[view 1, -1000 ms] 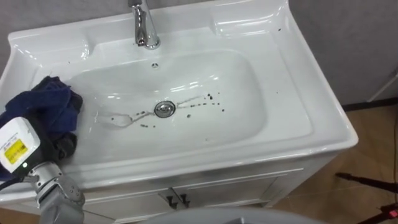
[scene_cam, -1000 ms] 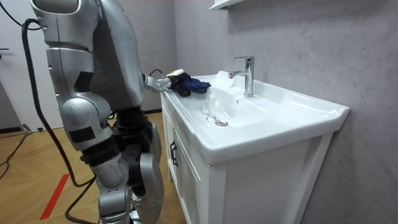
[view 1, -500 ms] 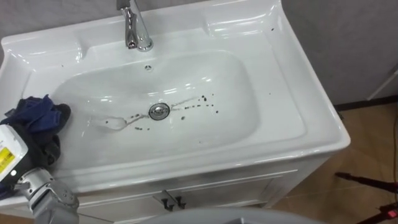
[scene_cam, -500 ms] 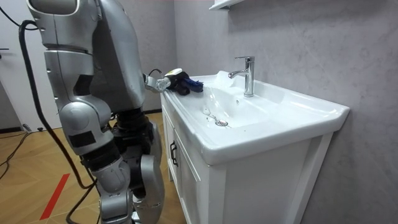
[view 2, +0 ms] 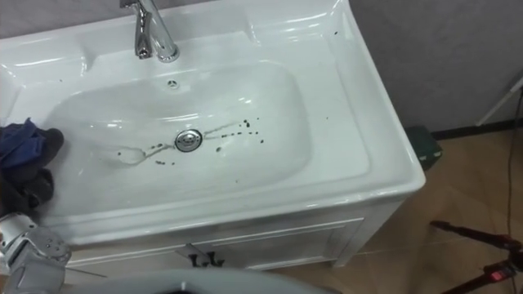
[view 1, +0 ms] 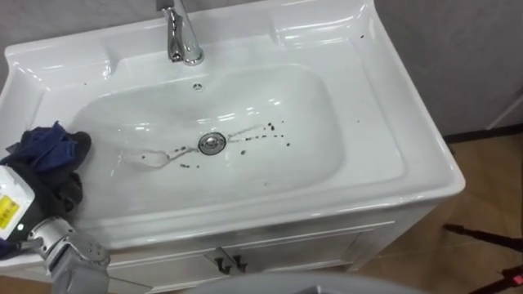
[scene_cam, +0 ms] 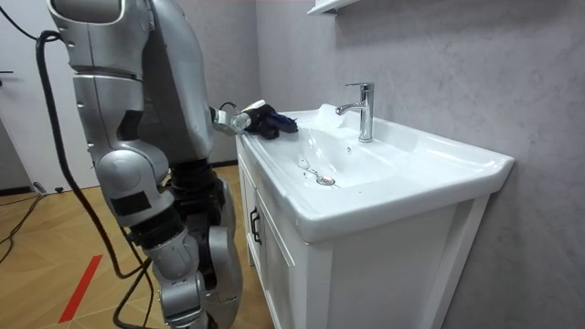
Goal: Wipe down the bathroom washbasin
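Looking down through the left eye, my left hand (view 1: 51, 200) sits at the near left edge of the basin (view 1: 372, 155). Its fingers are bunched around a dark blue cloth (view 1: 45, 147), which spills over the rim just ahead of them. Well to the right of the hand, dark specks (view 1: 274, 131) lie scattered by the drain (view 1: 212, 143), with a pale smear (view 1: 151, 158) on the hand's side of it. The tap (view 1: 181, 37) stands far ahead and to the right. To wipe well, I judge I should carry the cloth down into the bowl, press it flat and sweep rightward through smear and specks in one pass, so the grit gathers rather than spreads.

From the room view, I stand at the front of the cabinet (scene_cam: 366, 265) with the hand at rim height and the cloth bundled beyond it. Reaching the drain will likely take a lean.

Through the right eye, the specks trail off on the drain's far side from my hand, so the stroke must run long.
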Motion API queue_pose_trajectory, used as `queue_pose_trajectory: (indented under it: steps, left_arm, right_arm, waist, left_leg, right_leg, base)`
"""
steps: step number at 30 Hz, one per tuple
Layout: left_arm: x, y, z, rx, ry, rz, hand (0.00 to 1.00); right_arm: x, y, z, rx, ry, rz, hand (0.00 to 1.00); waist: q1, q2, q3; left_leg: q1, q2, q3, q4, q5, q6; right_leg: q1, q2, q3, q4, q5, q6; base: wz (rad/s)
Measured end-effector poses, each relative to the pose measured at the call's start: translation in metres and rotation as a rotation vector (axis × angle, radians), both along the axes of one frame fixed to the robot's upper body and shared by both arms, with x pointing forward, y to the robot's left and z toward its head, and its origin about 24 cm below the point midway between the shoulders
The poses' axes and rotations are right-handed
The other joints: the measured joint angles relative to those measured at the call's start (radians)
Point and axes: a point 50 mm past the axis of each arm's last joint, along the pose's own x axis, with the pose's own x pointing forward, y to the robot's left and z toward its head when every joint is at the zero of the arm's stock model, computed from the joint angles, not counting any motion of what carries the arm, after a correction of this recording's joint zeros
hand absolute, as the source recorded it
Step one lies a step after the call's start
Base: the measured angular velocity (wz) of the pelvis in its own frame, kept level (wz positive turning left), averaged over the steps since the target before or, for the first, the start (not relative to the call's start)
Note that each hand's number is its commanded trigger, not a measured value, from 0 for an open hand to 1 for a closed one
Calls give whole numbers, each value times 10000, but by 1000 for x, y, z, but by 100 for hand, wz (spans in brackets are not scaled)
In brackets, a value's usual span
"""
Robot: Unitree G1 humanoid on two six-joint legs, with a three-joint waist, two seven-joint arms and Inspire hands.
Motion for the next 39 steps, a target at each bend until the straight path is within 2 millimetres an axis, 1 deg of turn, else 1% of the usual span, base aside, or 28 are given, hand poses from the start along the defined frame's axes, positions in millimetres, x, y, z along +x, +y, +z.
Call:
queue_pose_trajectory:
  steps: [2,4,6,8,10,13,15,16,18,19,20,23,29,35,39]
  left_arm:
    - [5,-1,4,-224,-186,-164,100]
    - [10,-3,7,-275,-392,-252,100]
    - [12,-7,9,-351,-609,-268,100]
    - [16,-10,14,-539,-1089,-219,100]
    - [18,-14,18,-807,-1471,-192,100]
    - [21,-20,21,-1087,-1886,-240,100]
    - [25,-22,25,-1248,-2162,-386,100]
    - [30,-26,32,-1337,-2507,-584,100]
    - [38,-31,42,-1390,-3075,-909,100]
    - [42,-36,48,-1432,-3466,-1228,100]
    - [45,-40,53,-1450,-3732,-1494,100]
    - [50,-47,57,-1529,-3994,-1903,100]
    - [54,-57,56,-1688,-3961,-2351,100]
    - [54,-58,57,-1607,-3923,-2418,100]
    - [54,-58,57,-1602,-3923,-2421,100]
  right_arm:
    - [3,1,0,87,-235,-22,0]
    - [7,1,0,70,-491,42,0]
    - [11,1,0,-12,-692,114,0]
    - [16,3,-1,-84,-954,122,0]
    - [18,4,-1,-110,-1146,161,0]
    - [17,5,-2,-107,-1337,206,0]
    - [17,9,-3,-23,-1404,211,0]
    - [18,12,-4,70,-1486,222,0]
    - [19,15,-5,153,-1563,222,0]
    - [19,16,-5,187,-1645,201,0]
    - [19,16,-5,202,-1665,188,0]
    - [19,17,-5,187,-1698,138,0]
    - [11,21,-7,350,-1284,361,0]
    - [8,24,-8,520,-1048,645,0]
    - [10,25,-8,608,-1105,663,0]
  waist:
    - [-37,-11,11]
    - [-67,5,35]
    - [-104,7,122]
    - [-132,0,183]
    - [-167,-15,225]
    - [-202,-18,252]
    - [-233,-51,284]
    - [-237,-83,317]
    - [-251,-95,328]
    - [-250,-131,386]
    - [-244,-159,397]
    - [-253,-166,383]
    - [-296,-137,358]
    - [-296,-136,357]
    - [-284,-128,353]
  left_leg:
    - [-59,-4,3,12,0,0]
    - [-89,2,32,5,0,0]
    - [-132,-3,31,18,0,0]
    - [-292,-12,14,25,-1,0]
    - [-417,-23,9,28,0,1]
    - [-480,-52,4,26,-1,1]
    - [-572,-60,-48,34,-2,3]
    - [-607,-65,-106,36,-2,3]
    - [-741,-64,-142,44,-2,3]
    - [-763,-63,-142,40,-2,3]
    - [-783,-64,-140,39,-2,4]
    - [-810,-72,-141,38,-11,15]
    - [-756,-81,-143,30,-33,48]
    - [-607,-119,-144,12,-58,52]
    - [-568,-164,-141,13,-60,55]
  right_leg:
    - [-69,-19,-136,-6,2,12]
    - [-126,-15,-126,-2,7,24]
    - [-150,-21,-138,-7,25,50]
    - [-302,-30,-182,-10,55,89]
    - [-398,-40,-214,-7,95,115]
    - [-506,-63,-214,-7,123,160]
    - [-572,-69,-210,-11,133,175]
    - [-635,-68,-204,-1,137,180]
    - [-725,-66,-197,5,158,182]
    - [-751,-65,-174,7,176,183]
    - [-784,-65,-140,3,187,186]
    - [-862,-65,11,-3,210,201]
    - [-817,-67,188,10,222,218]
    - [-685,-92,359,-8,240,248]
    - [-666,-133,401,-10,286,324]
  base:
    - [17]
    - [4]
    - [4]
    - [8]
    - [9]
    - [4]
    - [0]
    - [0]
    - [-2]
    - [-10]
    - [-12]
    - [-18]
    - [-8]
    - [-1]
    - [-3]
